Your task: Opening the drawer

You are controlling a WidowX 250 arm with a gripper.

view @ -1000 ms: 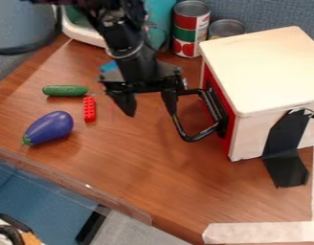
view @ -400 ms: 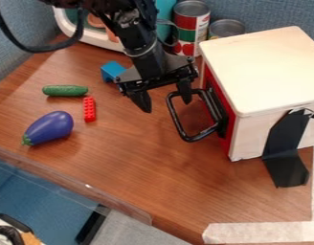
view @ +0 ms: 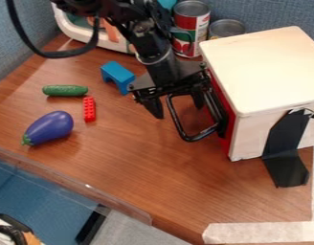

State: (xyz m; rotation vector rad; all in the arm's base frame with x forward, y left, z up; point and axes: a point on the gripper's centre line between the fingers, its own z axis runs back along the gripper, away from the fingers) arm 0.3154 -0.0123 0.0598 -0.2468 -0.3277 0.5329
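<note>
Note black gripper [view: 179,111] just above centre of frame, further right and nearer the box [view: 262,72] than in both earlier frames. Note also more of blue block [view: 118,75] visible, upper left of centre. See fingers well apart, so read claw as open, nothing clamped. Find one finger [view: 151,106] left of the handle [view: 190,139], the other [view: 198,99] over the inside of its loop, near bar between them in this view. Cannot tell contact or depth.

Place the drawer [view: 229,136] right of centre, red front on left side of box. Looks shut, without visible gap, same spot as before; count no pull yet. Same for handle: unshifted.

Take the move as lining up on the handle, probably late in the approach. Likely needs closing on the bar or hooking from inside, then pulling toward lower left. Could slip off if too high, or drag whole box if pulled askew. Count task as early, opening itself yet to start.
</note>
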